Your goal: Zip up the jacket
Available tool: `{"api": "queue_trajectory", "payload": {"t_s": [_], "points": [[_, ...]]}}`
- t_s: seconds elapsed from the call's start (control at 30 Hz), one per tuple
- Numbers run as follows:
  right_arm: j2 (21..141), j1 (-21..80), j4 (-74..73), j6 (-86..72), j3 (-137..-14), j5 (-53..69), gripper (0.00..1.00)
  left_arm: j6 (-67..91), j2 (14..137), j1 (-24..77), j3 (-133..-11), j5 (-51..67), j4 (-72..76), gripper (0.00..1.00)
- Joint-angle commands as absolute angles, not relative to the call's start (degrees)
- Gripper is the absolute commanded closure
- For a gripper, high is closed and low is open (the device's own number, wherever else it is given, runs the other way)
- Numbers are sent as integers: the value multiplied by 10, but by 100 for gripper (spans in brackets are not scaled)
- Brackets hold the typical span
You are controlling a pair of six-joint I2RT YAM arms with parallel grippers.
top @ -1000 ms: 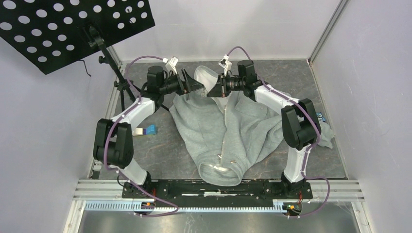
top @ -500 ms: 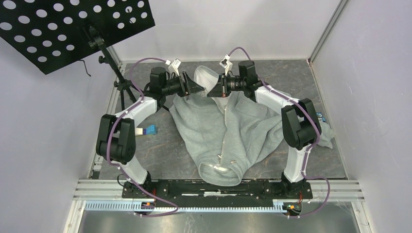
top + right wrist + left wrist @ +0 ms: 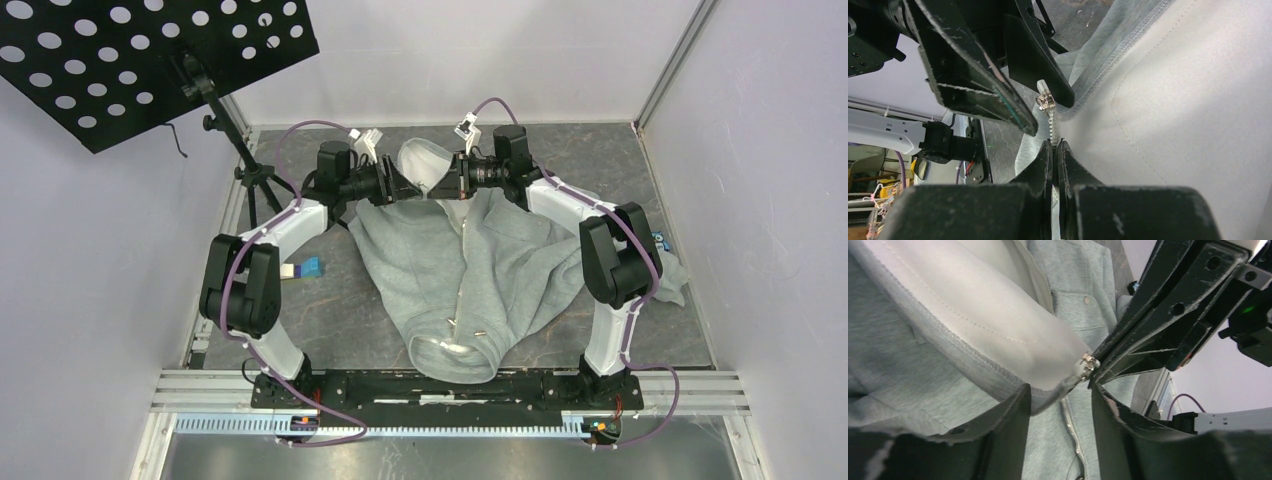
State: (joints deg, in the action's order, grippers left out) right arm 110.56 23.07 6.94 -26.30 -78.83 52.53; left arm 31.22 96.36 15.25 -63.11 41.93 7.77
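Jacket (image 3: 480,270) zipper strip (image 3: 1052,127) pinched in right tool (image 3: 1054,144); left tool (image 3: 1060,390) agape; sleeve (image 3: 672,285) half-hidden.

The jacket (image 3: 470,270) lay spread on the table (image 3: 600,160), one end near the arm bases and the other at the far side. Over the jacket's far end, the left gripper (image 3: 1060,387) reached in from its left and the right gripper (image 3: 1054,144) from its right, tips almost meeting. The zipper slider (image 3: 1046,101) sat between them at the jacket's raised far edge. A small block (image 3: 308,266) lay on the table just left of the jacket. A perforated stand (image 3: 150,60) stood behind and well left of the jacket.
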Motion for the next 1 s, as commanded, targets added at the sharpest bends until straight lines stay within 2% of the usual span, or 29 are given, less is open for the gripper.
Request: {"api": "queue_trajectory", "payload": {"t_s": [0.0,0.13,0.4,0.57,0.7,0.87,0.97], "points": [[1086,229,106,-276,-783,542,100,280,974,153,-666,396,55,51],[1088,229,117,-284,-780,543,100,292,982,153,-668,401,63,61],[1089,229,120,-288,-779,543,100,317,985,153,-661,433,103,51],[1085,230,121,-289,-778,543,100,327,989,153,-658,437,117,53],[1083,230,122,-291,-777,541,100,337,992,153,-656,440,129,61],[1081,231,113,-281,-775,533,100,333,989,152,-652,436,133,79],[1078,231,89,-263,-778,516,100,319,984,152,-651,428,126,84]]}}
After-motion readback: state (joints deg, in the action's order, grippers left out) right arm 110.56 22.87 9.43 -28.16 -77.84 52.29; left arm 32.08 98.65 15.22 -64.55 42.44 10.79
